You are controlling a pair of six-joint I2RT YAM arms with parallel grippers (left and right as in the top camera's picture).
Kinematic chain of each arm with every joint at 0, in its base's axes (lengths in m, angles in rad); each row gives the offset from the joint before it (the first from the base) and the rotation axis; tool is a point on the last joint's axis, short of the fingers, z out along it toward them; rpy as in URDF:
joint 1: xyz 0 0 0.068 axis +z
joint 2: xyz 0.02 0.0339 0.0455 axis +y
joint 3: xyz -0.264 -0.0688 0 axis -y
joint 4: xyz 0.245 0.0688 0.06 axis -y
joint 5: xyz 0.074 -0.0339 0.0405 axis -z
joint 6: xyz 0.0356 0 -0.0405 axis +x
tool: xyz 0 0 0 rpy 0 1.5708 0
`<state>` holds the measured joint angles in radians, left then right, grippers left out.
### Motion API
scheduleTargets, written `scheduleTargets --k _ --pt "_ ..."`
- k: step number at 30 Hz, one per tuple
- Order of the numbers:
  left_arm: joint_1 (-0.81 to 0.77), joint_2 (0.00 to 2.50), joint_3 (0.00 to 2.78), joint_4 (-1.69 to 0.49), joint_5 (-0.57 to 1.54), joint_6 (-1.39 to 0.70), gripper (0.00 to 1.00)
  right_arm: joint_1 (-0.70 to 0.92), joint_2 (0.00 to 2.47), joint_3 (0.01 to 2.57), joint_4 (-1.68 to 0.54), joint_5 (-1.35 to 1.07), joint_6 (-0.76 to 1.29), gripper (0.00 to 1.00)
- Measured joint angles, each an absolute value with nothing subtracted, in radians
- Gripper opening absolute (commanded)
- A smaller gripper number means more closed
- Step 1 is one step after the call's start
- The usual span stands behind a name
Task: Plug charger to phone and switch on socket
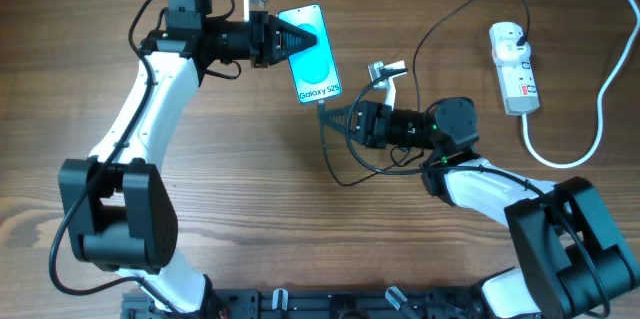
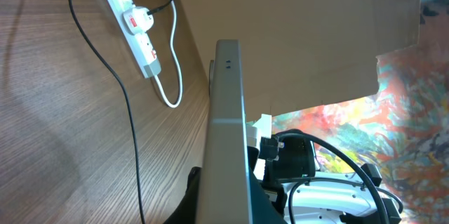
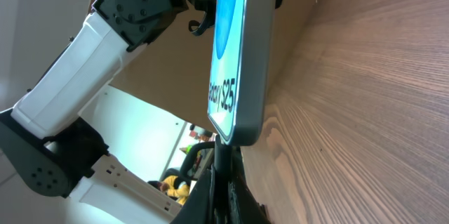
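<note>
Wood-grain table [image 1: 250, 199]: brown, and bears the socket. Both arm bases stand at its near edge.

1. Right gripper [image 1: 330, 115]: closest to the bases, at mid-table, pointing toward the phone's lower end. It is pinched tight on the plug end of the charger [image 2: 128, 104]. In the right wrist view its fingers [image 3: 210, 196] press together on a thin dark stem that runs up to the phone's edge.

2. Charger: thin black cable. The plug meets the phone's bottom edge; whether it is fully seated cannot be told. The cable loops beneath the right gripper, then rises in a wide arc to the socket.

3. Phone [image 1: 318, 67]: just beyond the right gripper, turquoise screen up, with the "Galaxy S25" strip at the end nearer the charger. It lies slightly askew. It is held off the table.

4. Left gripper [image 1: 300, 39]: reaches in from the left and is clamped across the phone's upper end, with one black finger lying over the screen.

5. Socket [image 1: 515, 79]: a white strip at the far right, well apart from the phone. A white plug with a red mark sits in it, and the black cable leaves that plug. The switch position is too small to read.

6. White cord [image 1: 602, 109]: thick, leaves the socket's near end, curves right and runs off the far edge.
</note>
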<state>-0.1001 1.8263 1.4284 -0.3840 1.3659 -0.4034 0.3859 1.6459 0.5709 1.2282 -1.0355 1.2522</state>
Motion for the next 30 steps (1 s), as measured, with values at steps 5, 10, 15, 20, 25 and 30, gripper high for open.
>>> scheduleTargets --k 5,10,15,20,25,30 --pt "-0.1 1.826 1.43 -0.45 1.366 -0.352 0.04 0.388 1.649 0.57 1.225 -1.062 1.252 0.04" --pt "-0.1 1.826 1.431 -0.544 1.375 -0.247 0.04 0.37 1.652 0.57 1.22 -1.112 1.252 0.04" --pt "-0.105 1.826 1.432 -0.547 1.385 -0.216 0.04 0.362 1.653 0.57 1.219 -1.134 1.245 0.04" --pt "-0.105 1.826 1.432 -0.547 1.385 -0.21 0.04 0.361 1.653 0.57 1.219 -1.133 1.244 0.07" --pt "-0.102 1.826 1.431 -0.538 1.384 -0.195 0.04 0.349 1.653 0.571 1.215 -1.132 1.229 0.23" --pt "-0.048 1.826 1.431 -0.534 1.384 -0.187 0.04 0.336 1.653 0.571 1.214 -1.141 1.229 0.36"
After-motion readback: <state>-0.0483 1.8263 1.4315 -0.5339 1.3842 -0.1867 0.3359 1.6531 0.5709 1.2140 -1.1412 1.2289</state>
